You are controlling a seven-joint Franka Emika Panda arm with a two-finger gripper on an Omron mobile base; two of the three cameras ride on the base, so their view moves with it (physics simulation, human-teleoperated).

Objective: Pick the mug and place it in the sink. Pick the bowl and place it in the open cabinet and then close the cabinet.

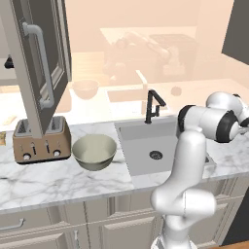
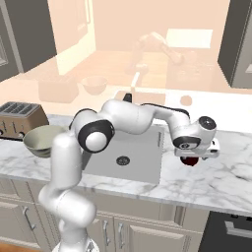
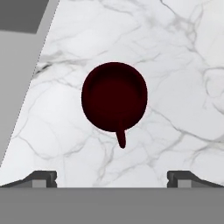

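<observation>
The gripper (image 3: pixel 112 179) hangs over the marble counter (image 2: pixel 216 177) to the right of the sink (image 2: pixel 142 157), pointing straight down. Its two dark fingertips (image 3: pixel 41 178) stand spread as wide as they go and hold nothing. Seen from the hand, the dark red mug (image 3: pixel 114 96) stands upright on the marble directly below, its mouth facing up and its short handle pointing to 6 o'clock, toward the gap between the fingers. The mug looks empty. Bare marble lies all around it; the sink's straight grey edge runs at 9 to 11 o'clock from the mug, near but apart from it.

In the right base view the mug (image 2: pixel 189 160) shows as a small dark red shape just under the white hand, close to the sink's right rim, with open counter beyond it at 3 o'clock.

The sink is a grey rectangular basin with a round dark drain (image 1: pixel 155 155) and nothing else in it. A black angular faucet (image 1: pixel 153 106) stands at its back edge, at 12 o'clock from the drain.

At 9 o'clock from the sink, the wide cream-grey bowl (image 1: pixel 94 151) sits upright and empty on the counter, just beside the basin's left rim. Just beside the bowl, again at 9 o'clock, stands a copper-coloured toaster (image 1: pixel 41 141).

Above the toaster the cabinet (image 1: pixel 36 58) door stands swung open toward the room, its long grey bar handle (image 1: pixel 41 63) facing out.
</observation>
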